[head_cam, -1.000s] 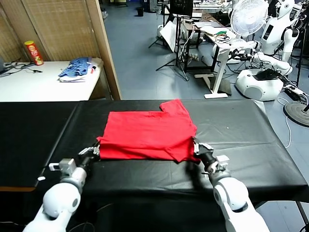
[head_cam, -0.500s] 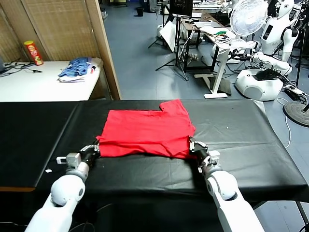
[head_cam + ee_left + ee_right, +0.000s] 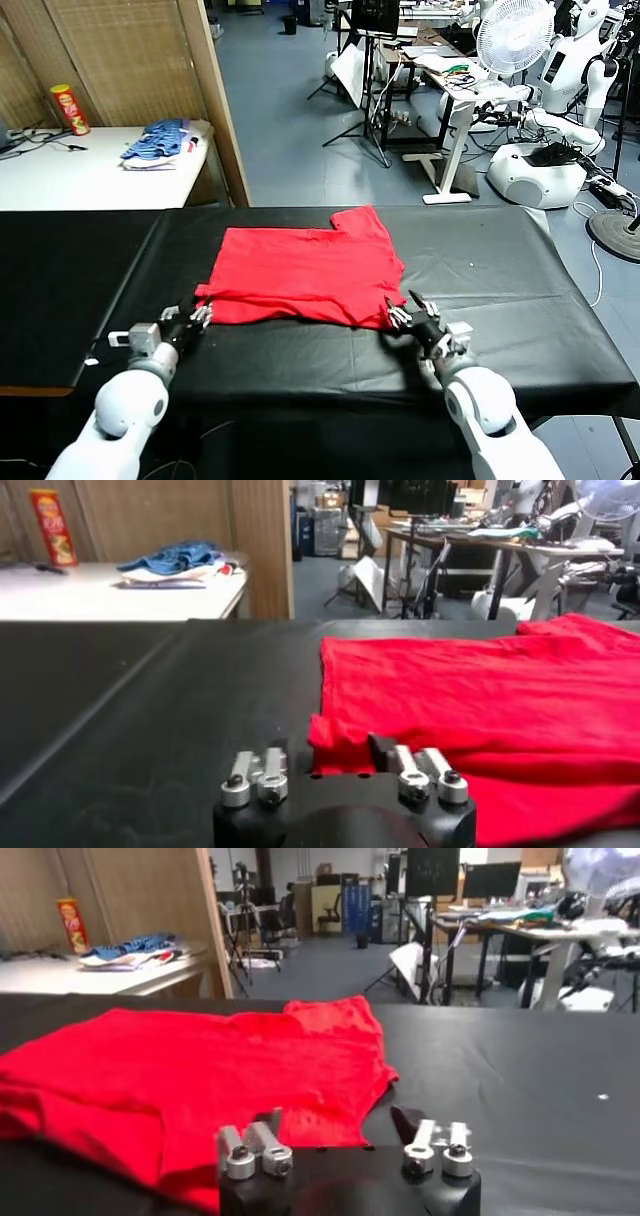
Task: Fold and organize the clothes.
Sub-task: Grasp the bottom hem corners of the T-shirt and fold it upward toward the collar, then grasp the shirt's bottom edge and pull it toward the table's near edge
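End effectors [image 3: 197, 318] [image 3: 412, 318] have released T-shirt [image 3: 305, 275].

Even indoor light fills the room, bright enough to read colours cleanly, with no single strong beam. The black counter [image 3: 500, 270] takes a soft sheen along its far edge in the head view and a pale gleam on its creases in the left wrist view, yet nothing burns out. The red T-shirt [image 3: 305, 275] casts only a thin, soft shadow along its near hem. In the two wrist views the near metal fingertips [image 3: 240, 785] catch small highlights, and the tool bodies at the frame's edge look slightly soft. The far background of desks and stands is hazy. The head view stays fairly sharp throughout, with mild bending of straight lines near its corners.
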Available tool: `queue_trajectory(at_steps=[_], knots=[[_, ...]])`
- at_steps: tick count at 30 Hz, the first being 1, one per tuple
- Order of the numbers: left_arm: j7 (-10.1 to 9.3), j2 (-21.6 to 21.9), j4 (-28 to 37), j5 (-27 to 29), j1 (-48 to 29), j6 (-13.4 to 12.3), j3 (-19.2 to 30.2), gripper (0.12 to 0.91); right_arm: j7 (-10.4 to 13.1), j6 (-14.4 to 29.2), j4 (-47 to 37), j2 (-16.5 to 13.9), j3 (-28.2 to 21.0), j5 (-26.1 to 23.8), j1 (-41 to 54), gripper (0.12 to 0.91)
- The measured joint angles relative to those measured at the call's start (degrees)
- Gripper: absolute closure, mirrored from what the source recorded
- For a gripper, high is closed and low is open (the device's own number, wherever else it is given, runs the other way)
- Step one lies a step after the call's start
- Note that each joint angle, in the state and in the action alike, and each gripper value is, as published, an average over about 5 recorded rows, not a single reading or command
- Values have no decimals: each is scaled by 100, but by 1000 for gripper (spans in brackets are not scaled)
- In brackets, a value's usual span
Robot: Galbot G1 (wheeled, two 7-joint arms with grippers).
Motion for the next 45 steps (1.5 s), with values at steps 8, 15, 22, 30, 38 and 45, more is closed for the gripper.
queue_trajectory(at_steps=[8, 15, 22, 30, 38, 45], knots=[[4, -69, 14, -392, 53, 67, -24, 241, -4, -7, -52, 106, -48, -129, -114, 600], [45, -114, 164, -407, 56, 40, -12, 554, 115, -112, 26, 47, -16, -137, -84, 886], [38, -69, 90, 150, 156, -42, 4, 893, 168, -361, 185, -119, 67, -14, -130, 897], [-3, 48, -199, 520, 406, 2, 2, 902, 303, -710, 567, -316, 196, 81, -497, 897], [-52, 8, -832, 624, 991, 175, -88, 902, 373, -927, 1163, -355, 377, -148, -1343, 897], [-59, -39, -1388, 824, 1767, 246, -238, 902, 324, -962, 1438, -397, 458, -317, -1808, 895]])
